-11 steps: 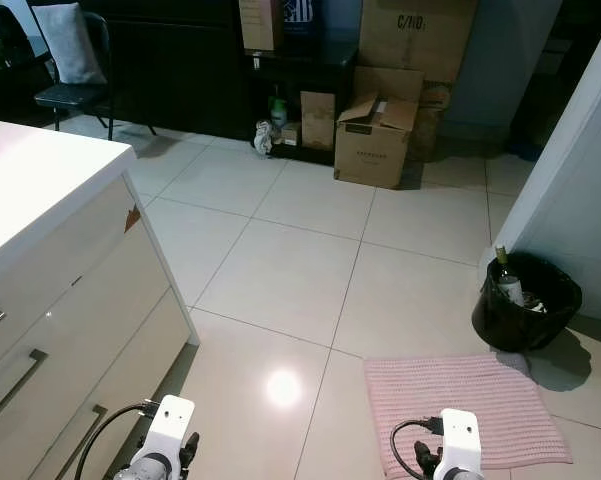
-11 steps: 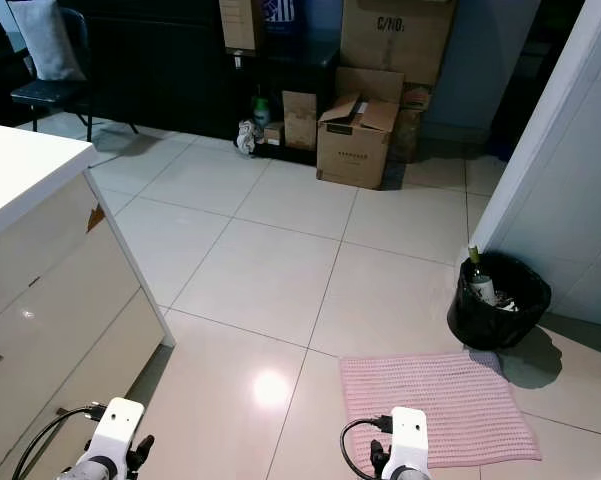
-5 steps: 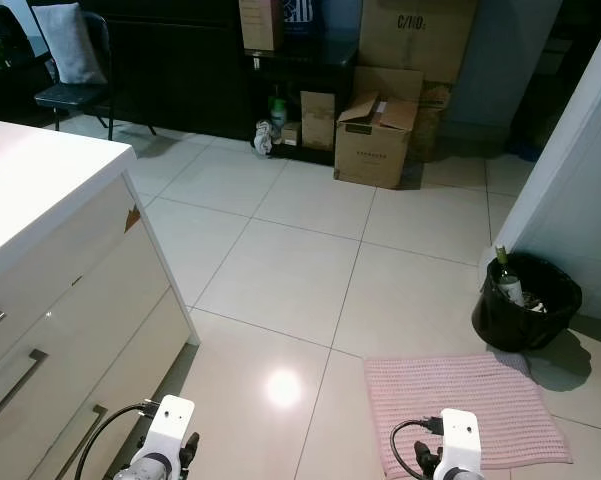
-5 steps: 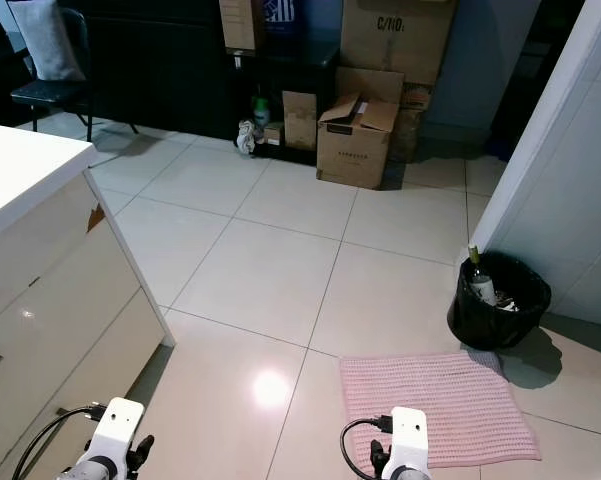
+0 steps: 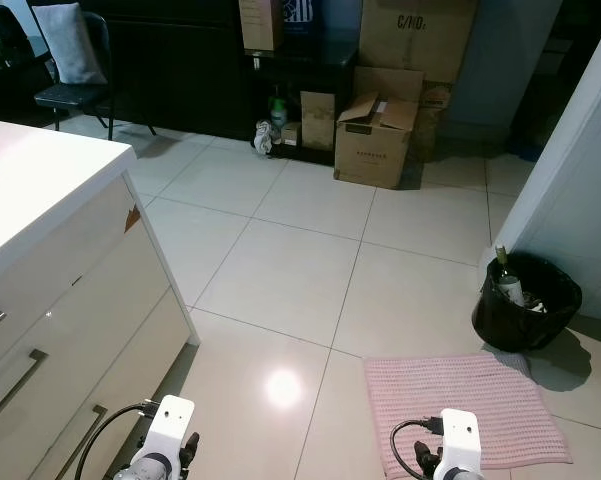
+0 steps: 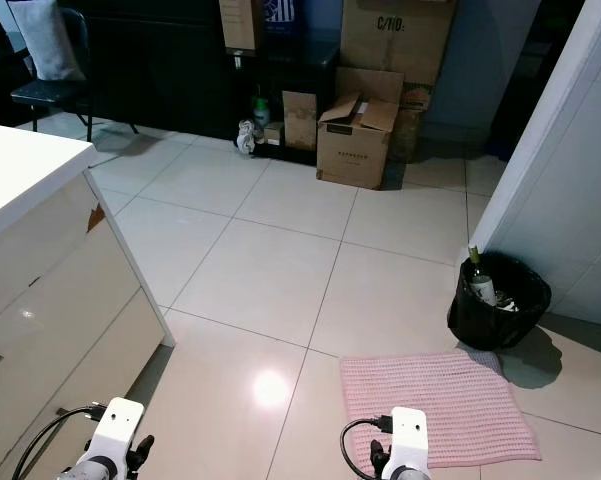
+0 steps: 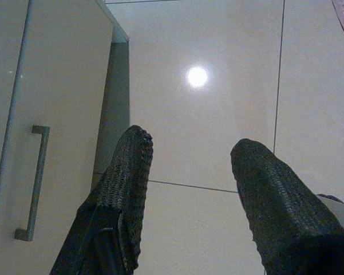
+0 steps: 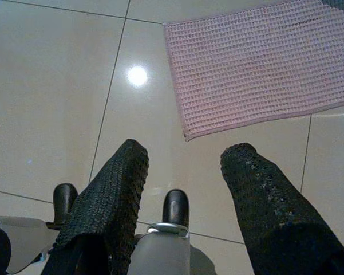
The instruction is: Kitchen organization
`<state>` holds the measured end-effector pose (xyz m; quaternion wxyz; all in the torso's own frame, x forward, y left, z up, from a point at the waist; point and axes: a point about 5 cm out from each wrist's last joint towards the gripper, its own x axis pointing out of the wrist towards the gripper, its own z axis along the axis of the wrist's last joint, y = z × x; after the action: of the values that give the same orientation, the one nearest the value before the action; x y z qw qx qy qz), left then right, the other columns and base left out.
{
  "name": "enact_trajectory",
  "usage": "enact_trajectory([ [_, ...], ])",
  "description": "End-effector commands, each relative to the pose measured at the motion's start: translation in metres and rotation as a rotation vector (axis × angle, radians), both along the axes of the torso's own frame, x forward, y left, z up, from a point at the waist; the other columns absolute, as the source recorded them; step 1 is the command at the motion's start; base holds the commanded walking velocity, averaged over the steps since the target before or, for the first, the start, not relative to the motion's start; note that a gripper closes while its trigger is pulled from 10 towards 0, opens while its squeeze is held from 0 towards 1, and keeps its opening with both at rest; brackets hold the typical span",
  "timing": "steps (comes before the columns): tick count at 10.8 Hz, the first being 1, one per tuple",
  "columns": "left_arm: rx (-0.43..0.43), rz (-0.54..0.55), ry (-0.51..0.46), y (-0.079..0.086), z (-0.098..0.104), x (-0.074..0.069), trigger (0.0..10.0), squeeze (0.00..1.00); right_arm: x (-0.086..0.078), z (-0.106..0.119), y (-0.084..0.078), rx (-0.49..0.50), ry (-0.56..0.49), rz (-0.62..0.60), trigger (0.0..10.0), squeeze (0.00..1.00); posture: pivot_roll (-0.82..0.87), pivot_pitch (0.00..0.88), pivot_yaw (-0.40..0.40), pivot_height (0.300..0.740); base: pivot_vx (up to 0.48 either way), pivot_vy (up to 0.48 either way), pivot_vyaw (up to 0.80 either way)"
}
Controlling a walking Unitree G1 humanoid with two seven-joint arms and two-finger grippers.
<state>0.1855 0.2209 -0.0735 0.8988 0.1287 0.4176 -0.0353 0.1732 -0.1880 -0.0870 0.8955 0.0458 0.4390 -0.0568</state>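
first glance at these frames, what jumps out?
The pink mat on the pale tiled floor, with a black bin holding a bottle just beyond it by the white wall. Cardboard boxes are stacked at the far dark wall, and a white counter with drawers stands on the left.

the floor [image 5: 280,270] is glossy cream tile with thin dark grout lines. a pink mat [image 5: 465,405] has a waffle weave. the bin [image 5: 525,300] is shiny black, holding a green bottle [image 5: 506,275] with a white label. the boxes [image 5: 375,135] are plain brown cardboard. the tabletop [image 5: 30,180] is white over cream drawers [image 5: 50,340] with grey handles.
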Motion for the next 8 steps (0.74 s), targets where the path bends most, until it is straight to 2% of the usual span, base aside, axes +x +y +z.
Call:
enact_trajectory([
  [1,-0.285,0.145,-0.036,-0.0458,0.0015,0.0182,10.0,0.00,0.0333,0.0164,0.0105,0.081,-0.114,0.030,10.0,0.00,0.15,0.000,-0.021,0.740,0.000,0.000,0.00],
  [8,-0.284,0.143,-0.044,-0.0456,0.0028,0.0202,10.0,0.00,0.0321,0.0152,0.0117,0.079,-0.101,0.030,10.0,0.00,0.15,0.000,-0.020,0.740,0.000,0.000,0.00],
])
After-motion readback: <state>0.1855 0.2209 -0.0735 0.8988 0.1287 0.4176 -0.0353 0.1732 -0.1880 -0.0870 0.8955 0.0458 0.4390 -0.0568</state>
